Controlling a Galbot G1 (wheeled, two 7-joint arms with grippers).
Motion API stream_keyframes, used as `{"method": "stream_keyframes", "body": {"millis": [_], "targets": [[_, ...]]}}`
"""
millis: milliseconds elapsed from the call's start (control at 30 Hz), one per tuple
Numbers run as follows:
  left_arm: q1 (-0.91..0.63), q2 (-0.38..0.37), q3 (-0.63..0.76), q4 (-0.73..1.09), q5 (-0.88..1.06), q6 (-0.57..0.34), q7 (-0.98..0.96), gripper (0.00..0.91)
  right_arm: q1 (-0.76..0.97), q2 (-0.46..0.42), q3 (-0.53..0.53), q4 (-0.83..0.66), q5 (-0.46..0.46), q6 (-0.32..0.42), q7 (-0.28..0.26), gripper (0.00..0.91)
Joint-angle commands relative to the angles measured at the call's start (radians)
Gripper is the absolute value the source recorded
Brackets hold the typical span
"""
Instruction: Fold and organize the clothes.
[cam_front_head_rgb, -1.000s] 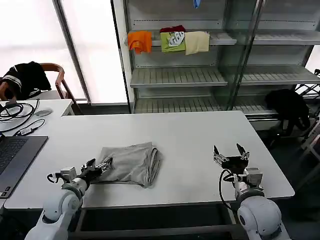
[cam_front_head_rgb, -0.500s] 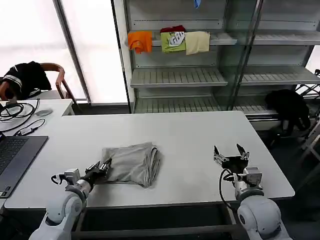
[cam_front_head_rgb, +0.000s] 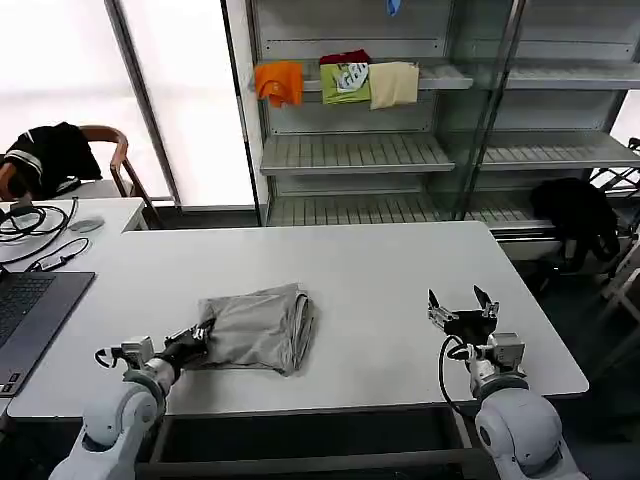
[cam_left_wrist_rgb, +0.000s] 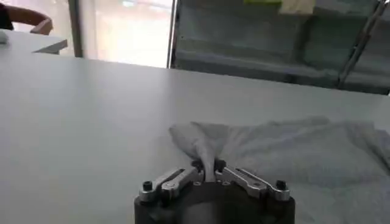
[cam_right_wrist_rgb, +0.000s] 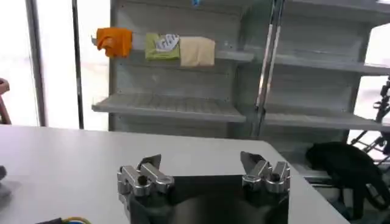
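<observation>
So using the grey shirt (cam_front_head_rgb: 258, 328) as the anchor here: it's sitting folded into a rough bundle on the white table (cam_front_head_rgb: 400, 280), toward the front edge and left of the middle. Way off to the shirt's left there's a laptop (cam_front_head_rgb: 30, 320) at the table's corner, well apart from it.

The left gripper (cam_front_head_rgb: 203, 333) is right at the shirt's left edge, low to the tabletop. In the wrist view you can see its fingers (cam_left_wrist_rgb: 196, 173) pinched together on a little pulled-out corner of the cloth, so it's clamped on the fabric itself, not just resting beside it.

Handling-wise, I'd say this thing is light and floppy cotton, zero stiffness, so it'll drape and sag the moment it's lifted, and the layers will probably slide over each other on that smooth table. A single corner pinch like this is fine for dragging or tugging it flat, but if you want the fold to stay neat, grabbing an edge where several layers stack up seems safer. Nothing fragile about it, worst case it just comes unfolded.

To the shirt's right, well apart and near the table's front edge, the right gripper (cam_front_head_rgb: 461, 303) is parked with its fingers spread wide, holding nothing.

Behind the shirt, a shelf (cam_front_head_rgb: 350, 150) has orange, green and cream clothes (cam_front_head_rgb: 340, 82) lying on it.
</observation>
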Motion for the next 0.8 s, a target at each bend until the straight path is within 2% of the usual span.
{"method": "stream_keyframes", "body": {"millis": [33, 267, 400, 467, 567, 800], "targets": [[0.010, 0.164, -0.204, -0.014, -0.072, 0.000, 0.019, 0.000, 0.008, -0.002, -0.002, -0.003, 0.005, -0.001, 0.002, 0.907], [-0.020, 0.352, -0.335, 0.134, -0.064, -0.016, 0.080, 0.000, 0.012, -0.004, -0.008, -0.002, 0.012, -0.001, 0.003, 0.907], [-0.060, 0.462, -0.348, 0.228, 0.006, -0.036, 0.129, 0.000, 0.006, -0.007, -0.004, 0.002, 0.018, -0.001, 0.004, 0.907], [-0.075, 0.483, -0.342, 0.245, 0.018, -0.040, 0.134, 0.000, 0.002, -0.008, 0.000, 0.004, 0.019, 0.000, 0.005, 0.907], [-0.081, 0.471, -0.321, 0.206, 0.029, -0.034, 0.137, 0.000, -0.003, -0.007, 0.005, 0.004, 0.021, 0.002, 0.006, 0.907], [-0.068, 0.369, -0.230, 0.073, 0.100, -0.028, 0.133, 0.000, -0.014, -0.004, 0.014, 0.007, 0.020, 0.003, 0.009, 0.907]]}}
